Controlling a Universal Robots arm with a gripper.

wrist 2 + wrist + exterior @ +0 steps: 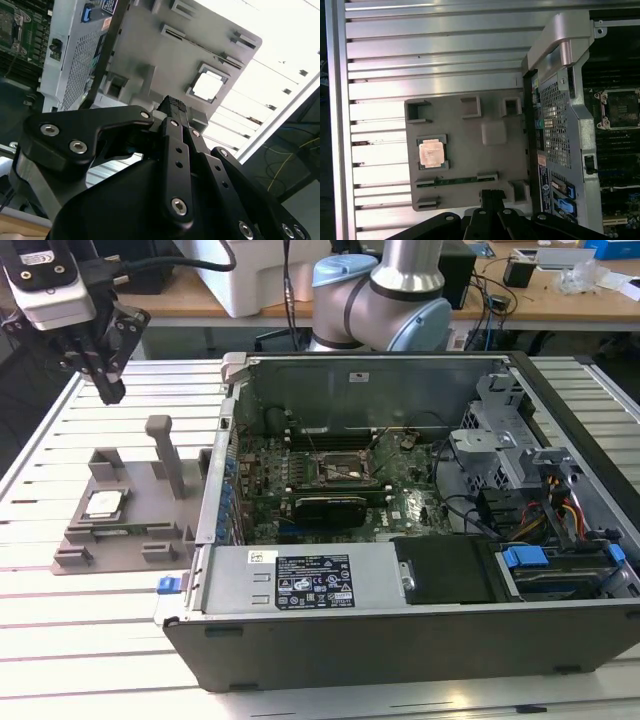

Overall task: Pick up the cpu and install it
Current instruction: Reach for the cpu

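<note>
The cpu (430,152) is seated in a recess of the grey holder (465,165) beside the open computer case (400,640), so it is kept square for pickup. The gripper (113,395) is held well above the holder, closed and empty. That height is given by the exterior view; the recess is seen from above in the first wrist view

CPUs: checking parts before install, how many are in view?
1. The cpu lies in a recess of the grey tray, at the exterior view's left of the open case.

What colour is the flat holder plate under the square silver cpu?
The holder plate is grey; first wrist view.
</note>
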